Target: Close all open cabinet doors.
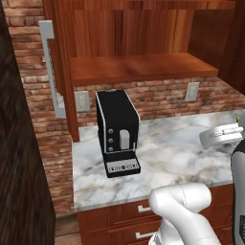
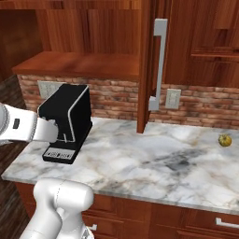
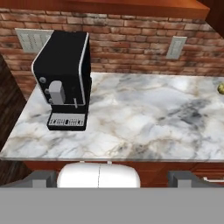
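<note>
Reddish-brown cabinet door point(image 2: 145, 65) stands open (coffee machine point(image 1: 117, 131) unlabelled)

I see the coffee machine point(image 1: 117, 133) standing near the left end of the surface point(image 1: 177, 158), close to the back wall. An open cabinet door point(image 2: 148, 65) hangs above the middle. A small fruit point(image 2: 225, 140) lies toward the right end.

Even flat rendered light, soft shadows, no glare, slight pixelation.
</note>
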